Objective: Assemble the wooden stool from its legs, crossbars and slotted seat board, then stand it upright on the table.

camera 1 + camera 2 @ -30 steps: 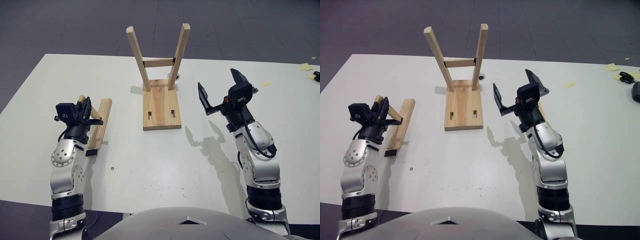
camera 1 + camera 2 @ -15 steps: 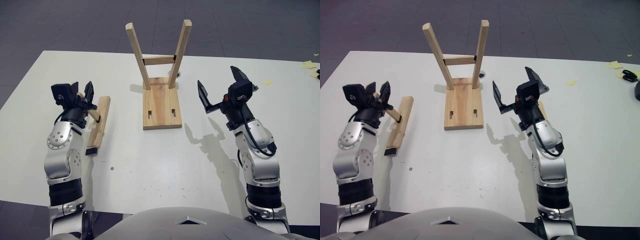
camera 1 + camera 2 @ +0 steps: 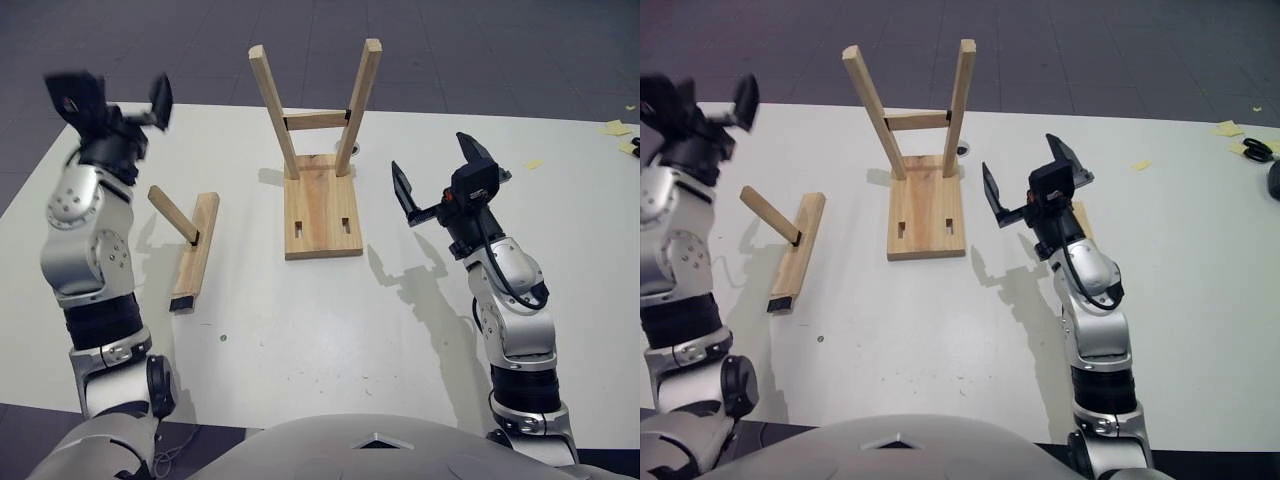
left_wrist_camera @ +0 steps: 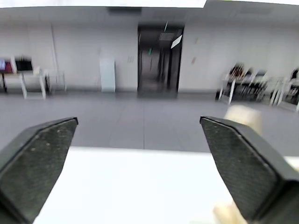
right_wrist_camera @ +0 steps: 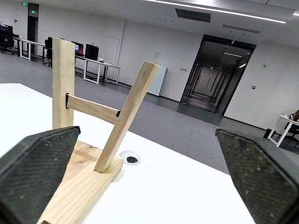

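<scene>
Left wrist view: hand (image 4: 138,122) (open) aloft.

The desk (image 3: 300,320) carries one seat board (image 3: 322,215), with two upright legs (image 3: 277,115) and one crossbar (image 3: 317,123) fitted. One loose leg (image 3: 196,250) lies apart bearing a second crossbar (image 3: 172,213); one more wooden piece (image 3: 1079,218) is partly hidden.

The left end effector (image 3: 130,105) is held high on a bent arm, fingers spread wide. The right end effector (image 3: 436,172) points forward, likewise spread.
</scene>
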`<action>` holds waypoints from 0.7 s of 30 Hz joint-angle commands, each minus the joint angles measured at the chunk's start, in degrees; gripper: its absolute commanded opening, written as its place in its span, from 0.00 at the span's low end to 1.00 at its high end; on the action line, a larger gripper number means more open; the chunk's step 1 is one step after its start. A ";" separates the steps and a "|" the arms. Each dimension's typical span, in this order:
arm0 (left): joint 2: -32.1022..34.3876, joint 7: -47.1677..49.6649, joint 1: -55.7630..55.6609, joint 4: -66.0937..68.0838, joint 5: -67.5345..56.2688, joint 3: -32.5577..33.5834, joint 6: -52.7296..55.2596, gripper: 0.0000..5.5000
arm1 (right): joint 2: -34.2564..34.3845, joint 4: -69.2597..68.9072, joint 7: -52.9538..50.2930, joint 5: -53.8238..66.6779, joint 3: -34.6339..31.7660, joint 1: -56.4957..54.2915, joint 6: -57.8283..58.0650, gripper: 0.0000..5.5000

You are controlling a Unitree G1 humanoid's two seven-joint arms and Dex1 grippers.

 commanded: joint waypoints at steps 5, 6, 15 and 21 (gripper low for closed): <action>-1.94 -0.72 3.93 1.48 0.07 -1.68 2.16 0.98 | -0.20 -0.08 -0.33 -0.02 -0.51 -0.49 0.19 0.98; -2.07 -0.49 3.71 1.30 0.10 -1.60 1.84 0.98 | -0.17 -0.11 -0.32 -0.03 -0.48 -0.49 0.22 0.98; 0.70 0.39 -4.04 -3.11 -0.51 1.60 -2.16 0.98 | 0.30 -0.18 -0.32 -0.12 0.03 -0.26 0.16 0.98; 2.00 1.09 -7.70 -6.62 -1.03 2.97 -1.54 0.98 | 0.30 -0.03 -0.24 0.04 -0.11 -0.74 0.09 0.98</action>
